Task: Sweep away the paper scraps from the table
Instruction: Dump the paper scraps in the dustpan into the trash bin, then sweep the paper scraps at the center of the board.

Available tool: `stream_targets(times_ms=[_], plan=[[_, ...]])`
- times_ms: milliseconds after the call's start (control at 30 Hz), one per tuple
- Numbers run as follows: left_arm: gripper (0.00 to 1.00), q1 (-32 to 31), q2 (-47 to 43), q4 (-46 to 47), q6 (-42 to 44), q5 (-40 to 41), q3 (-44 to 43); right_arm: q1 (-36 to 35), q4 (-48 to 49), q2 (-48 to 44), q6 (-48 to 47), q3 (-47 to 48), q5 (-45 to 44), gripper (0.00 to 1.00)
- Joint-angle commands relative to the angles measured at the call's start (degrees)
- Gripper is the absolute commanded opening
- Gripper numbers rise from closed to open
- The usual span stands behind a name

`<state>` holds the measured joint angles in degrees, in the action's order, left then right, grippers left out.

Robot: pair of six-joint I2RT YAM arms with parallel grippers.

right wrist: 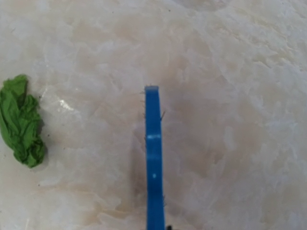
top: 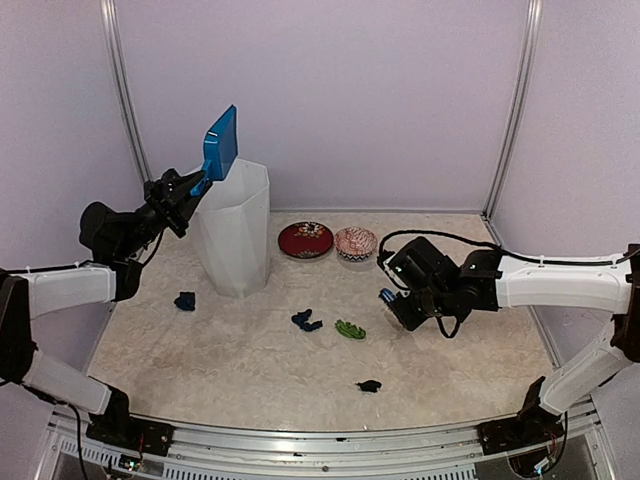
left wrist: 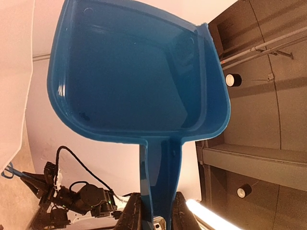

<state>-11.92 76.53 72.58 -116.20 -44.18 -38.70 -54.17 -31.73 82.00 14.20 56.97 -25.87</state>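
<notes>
Several paper scraps lie on the beige table [top: 460, 370]: a navy one [top: 185, 300] at left, a navy one [top: 306, 320] and a green one [top: 349, 329] in the middle, and a black one [top: 369, 385] near the front. My left gripper [top: 190, 190] is shut on the handle of the blue dustpan [top: 220, 143], held high and tilted over the white bin [top: 235, 230]. The pan [left wrist: 139, 72] looks empty, its handle between my fingers [left wrist: 129, 213]. My right gripper [top: 390, 297] is shut on the blue brush [right wrist: 153, 167], right of the green scrap [right wrist: 21, 122].
A red patterned plate [top: 305, 240] and a pink patterned bowl [top: 355, 243] stand at the back centre, right of the bin. White walls with metal posts close in the table's back and sides. A metal frame [top: 330, 445] runs along the near edge.
</notes>
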Motion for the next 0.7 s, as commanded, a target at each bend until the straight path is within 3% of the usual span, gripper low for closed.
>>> stream_targets(times_ms=[0, 200, 333, 467, 667], plan=[[0.0, 0.2, -2.4, -9.1, 8.4, -2.7, -4.1, 0.6, 1.1, 1.1, -0.8, 1.8, -1.1, 0.0], [0.0, -0.3, -6.0, -48.3, 39.1, -6.6, -16.8, 0.6, 0.8, 0.3, -1.3, 2.9, -1.2, 0.0], [0.0, -1.2, -6.2, -68.5, 56.7, -6.5, -24.2, 0.6, 1.3, -2.0, -1.7, 3.6, 0.3, 0.0], [0.0, -4.7, -6.4, -91.5, 76.2, 4.4, -33.6, -0.2, 4.6, -5.4, -3.1, 3.6, 5.0, 0.0], [0.0, -10.6, -8.1, -107.6, 89.1, 24.4, -40.6, -3.0, 12.1, -9.0, -7.5, 2.6, 14.7, 0.0]])
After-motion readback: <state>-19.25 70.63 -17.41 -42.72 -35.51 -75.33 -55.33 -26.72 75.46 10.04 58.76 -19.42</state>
